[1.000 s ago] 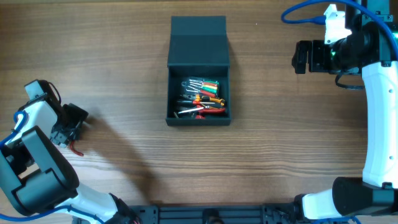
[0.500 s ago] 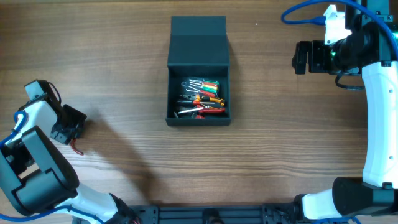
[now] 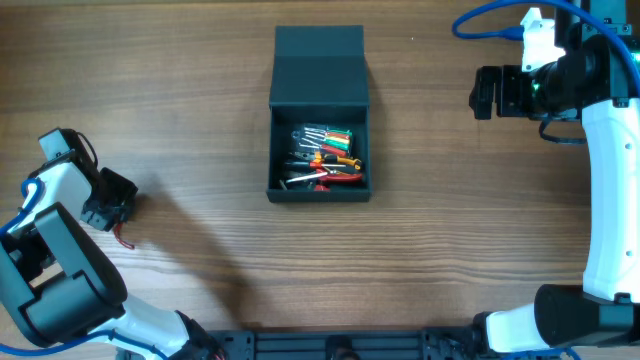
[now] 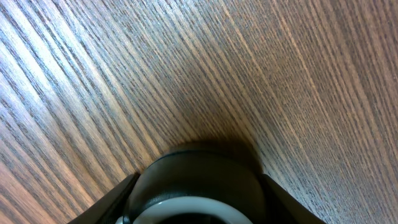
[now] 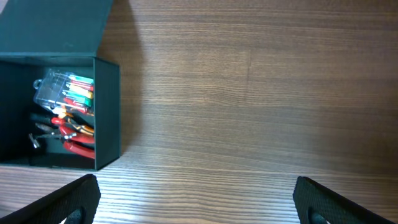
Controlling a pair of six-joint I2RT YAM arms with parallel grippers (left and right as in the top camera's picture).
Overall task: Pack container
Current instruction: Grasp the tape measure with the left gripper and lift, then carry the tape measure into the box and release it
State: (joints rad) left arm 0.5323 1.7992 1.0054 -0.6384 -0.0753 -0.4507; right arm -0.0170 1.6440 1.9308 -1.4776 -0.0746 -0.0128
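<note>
The container [image 3: 319,190], a dark teal-black box, stands open at the table's middle with its flap lid [image 3: 320,65] folded back. Several hand tools with red, orange and green handles [image 3: 322,160] lie inside; they also show in the right wrist view [image 5: 65,115]. My right gripper [image 3: 487,92] is open and empty, well right of the box, its fingertips wide apart over bare wood [image 5: 196,205]. My left gripper [image 3: 112,198] is at the far left edge. A small red piece [image 3: 123,240] shows just below it. Its wrist view shows only wood and a dark round shape [image 4: 199,186].
The wooden table [image 3: 450,230] carries nothing else in view. The left arm's base [image 3: 55,270] fills the lower left corner and the right arm [image 3: 610,180] runs down the right edge.
My left gripper has closed partway. The right arm and the box have not moved.
</note>
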